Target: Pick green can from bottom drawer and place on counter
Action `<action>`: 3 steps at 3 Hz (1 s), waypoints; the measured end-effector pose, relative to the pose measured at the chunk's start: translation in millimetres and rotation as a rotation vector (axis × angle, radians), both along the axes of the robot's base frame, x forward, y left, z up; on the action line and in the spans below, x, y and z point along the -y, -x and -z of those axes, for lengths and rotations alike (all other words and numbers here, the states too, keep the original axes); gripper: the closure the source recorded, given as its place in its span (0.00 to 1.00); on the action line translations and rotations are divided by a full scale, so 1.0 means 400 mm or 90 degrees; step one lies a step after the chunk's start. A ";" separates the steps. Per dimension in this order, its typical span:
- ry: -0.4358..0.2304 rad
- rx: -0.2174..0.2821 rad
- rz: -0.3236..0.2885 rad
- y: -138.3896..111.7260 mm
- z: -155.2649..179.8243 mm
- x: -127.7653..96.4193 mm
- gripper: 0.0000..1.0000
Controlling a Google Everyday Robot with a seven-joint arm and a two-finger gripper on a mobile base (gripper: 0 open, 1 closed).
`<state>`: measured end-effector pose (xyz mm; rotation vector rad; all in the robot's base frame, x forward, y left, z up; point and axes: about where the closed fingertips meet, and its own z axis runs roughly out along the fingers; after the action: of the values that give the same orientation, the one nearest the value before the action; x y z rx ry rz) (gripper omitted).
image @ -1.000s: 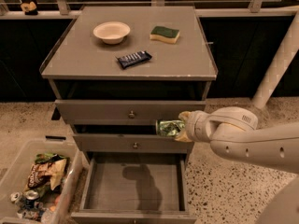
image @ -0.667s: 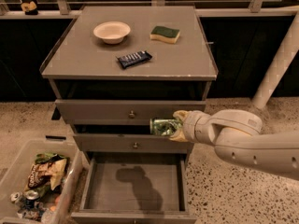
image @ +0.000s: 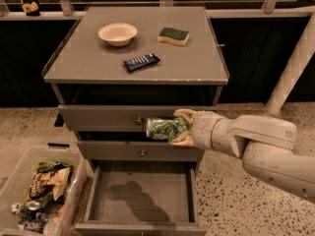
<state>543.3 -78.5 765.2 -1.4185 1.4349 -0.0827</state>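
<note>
1. Green can, lying sideways in mid-air before the two upper drawers, above the open bottom drawer.
2. Gripper reaching in from the right, clamped on the can, one finger above and one below.
3. Bottom drawer pulled out toward the near side, a shadow across its floor.
4. Counter above, bearing a bowl far left, a sponge far right, and a dark wrapped bar nearer.
5. Clear bin near left, holding snack bags and silver cans, cut off at the left and bottom edges.
6. Can's right end hidden behind the fingers; arm cut off at the right edge; print on the bar too small to read.
</note>
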 end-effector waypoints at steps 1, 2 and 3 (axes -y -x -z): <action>0.001 0.000 0.001 0.000 0.001 0.001 1.00; -0.003 0.014 -0.010 -0.039 -0.025 -0.009 1.00; -0.012 0.049 -0.046 -0.126 -0.122 -0.070 1.00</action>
<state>593.7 -50.5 814.0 -1.4348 1.3170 -0.0773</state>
